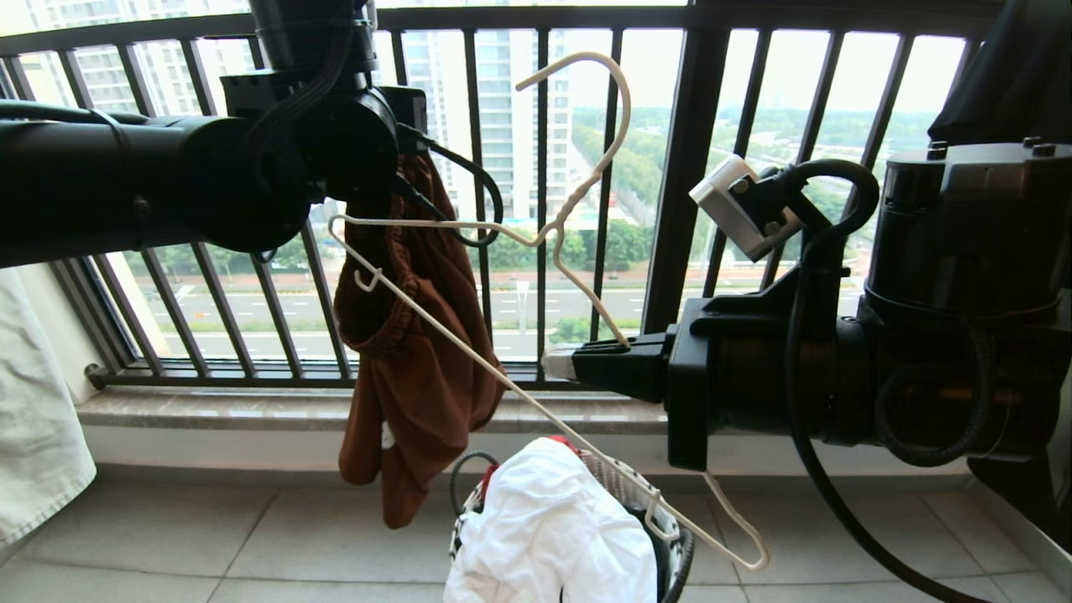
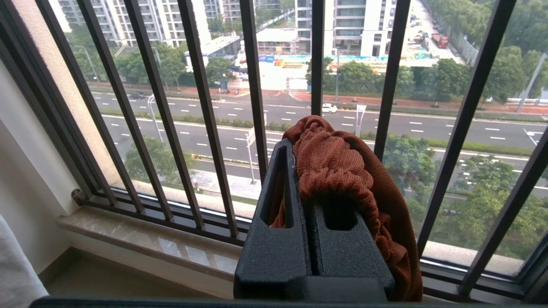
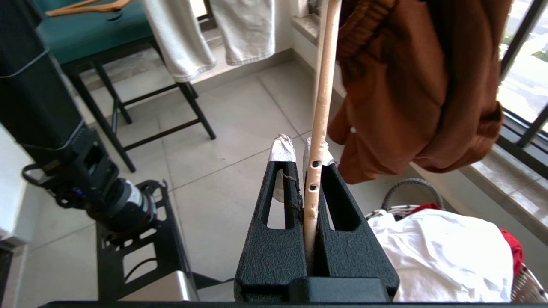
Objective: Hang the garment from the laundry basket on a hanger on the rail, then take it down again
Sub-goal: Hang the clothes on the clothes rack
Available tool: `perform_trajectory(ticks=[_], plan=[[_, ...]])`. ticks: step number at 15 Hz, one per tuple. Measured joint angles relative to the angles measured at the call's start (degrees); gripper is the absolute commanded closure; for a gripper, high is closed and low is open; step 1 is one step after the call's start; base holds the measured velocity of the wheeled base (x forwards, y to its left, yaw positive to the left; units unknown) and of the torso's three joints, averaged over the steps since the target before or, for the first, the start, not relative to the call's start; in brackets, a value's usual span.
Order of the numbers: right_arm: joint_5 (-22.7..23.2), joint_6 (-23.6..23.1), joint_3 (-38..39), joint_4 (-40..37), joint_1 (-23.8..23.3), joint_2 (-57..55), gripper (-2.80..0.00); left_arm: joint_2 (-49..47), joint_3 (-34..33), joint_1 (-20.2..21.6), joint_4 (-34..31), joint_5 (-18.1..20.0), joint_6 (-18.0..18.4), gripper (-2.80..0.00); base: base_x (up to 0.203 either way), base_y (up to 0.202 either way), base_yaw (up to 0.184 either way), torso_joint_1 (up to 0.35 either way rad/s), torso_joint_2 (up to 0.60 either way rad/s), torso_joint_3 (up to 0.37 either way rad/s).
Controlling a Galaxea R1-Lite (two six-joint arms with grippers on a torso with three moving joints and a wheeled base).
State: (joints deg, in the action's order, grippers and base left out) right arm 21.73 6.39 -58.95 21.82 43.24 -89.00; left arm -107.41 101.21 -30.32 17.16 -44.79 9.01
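The garment [image 1: 419,352], rust-brown shorts, hangs by its gathered waistband from my left gripper [image 1: 410,172] in front of the railing. That gripper [image 2: 295,147] is shut on the bunched waistband [image 2: 338,167]. The cream-white wire hanger [image 1: 624,92] is tilted, its hook up, and its left end crosses the shorts' waist. My right gripper [image 1: 561,362] is shut on one hanger arm [image 3: 321,107], which runs between its taped fingertips [image 3: 280,149]. The laundry basket [image 1: 678,561] stands on the floor below, holding a white cloth [image 1: 544,528]. The rail is out of view.
The black balcony railing [image 1: 687,167] and stone sill [image 1: 209,406] run close behind both arms. A pale cloth [image 1: 33,419] hangs at the left edge. The right wrist view shows a teal-topped stand [image 3: 85,38], pale hanging clothes [image 3: 248,30] and my own base [image 3: 128,239].
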Motion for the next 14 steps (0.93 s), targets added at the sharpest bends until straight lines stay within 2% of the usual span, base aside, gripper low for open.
perform_trajectory(ticks=[2, 6, 10, 14], plan=[[-1.7, -0.2, -0.2, 0.1, -0.5, -0.5, 0.00, 1.7, -1.5, -0.3, -2.2, -0.1, 0.0, 0.00, 0.000, 0.000, 0.000, 0.000, 0.00, 0.000], [-1.9, -0.5, -0.5, 0.1, -1.2, -1.1, 0.00, 4.1, -1.5, 0.4, -6.5, -0.9, 0.0, 0.00, 0.000, 0.000, 0.000, 0.000, 0.00, 0.000], [-1.9, -1.1, -0.6, -0.2, -1.6, -1.4, 0.00, 3.7, 2.2, 3.0, -6.9, -1.3, 0.3, 0.00, 0.000, 0.000, 0.000, 0.000, 0.00, 0.000], [-2.5, -1.4, -0.8, -0.2, -1.7, -2.0, 0.00, 2.1, 7.1, 3.7, -10.3, -3.4, 0.2, 0.00, 0.000, 0.000, 0.000, 0.000, 0.00, 0.000]])
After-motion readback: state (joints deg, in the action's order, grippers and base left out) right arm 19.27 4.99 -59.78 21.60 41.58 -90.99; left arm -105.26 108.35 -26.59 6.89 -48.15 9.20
